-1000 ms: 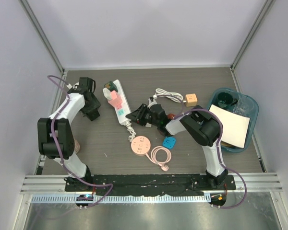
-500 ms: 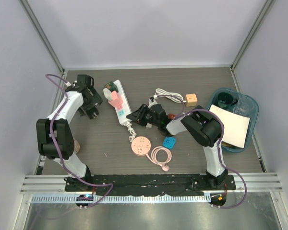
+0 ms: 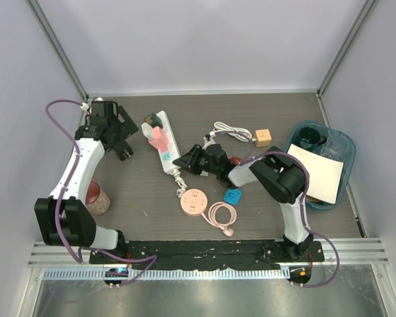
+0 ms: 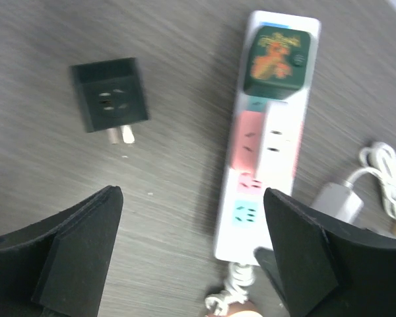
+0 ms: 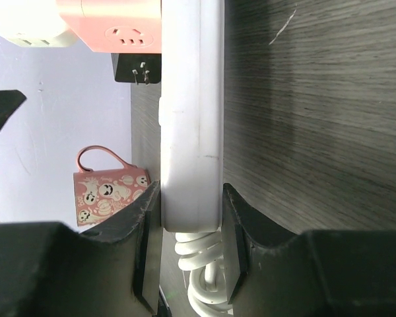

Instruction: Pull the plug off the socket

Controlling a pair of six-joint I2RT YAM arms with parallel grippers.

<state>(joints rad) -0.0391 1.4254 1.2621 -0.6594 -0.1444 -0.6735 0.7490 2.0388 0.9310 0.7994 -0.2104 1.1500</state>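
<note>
Left of the power strip point(image 4: 267, 132) and apart from it, the black plug point(image 4: 109, 102) lies on the table with its prongs bare, so the pull looks done. The left gripper point(image 4: 191, 195) hangs wide open and empty above it. The right gripper point(image 5: 191, 198) pinches the strip's cord end, probably to brace it. At the right, the teal bin point(image 3: 346, 142) holds white paper point(image 3: 317, 173) and a dark item point(image 3: 310, 139).

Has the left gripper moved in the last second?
Yes. The left gripper drew back toward the far-left corner, away from the power strip.
</note>
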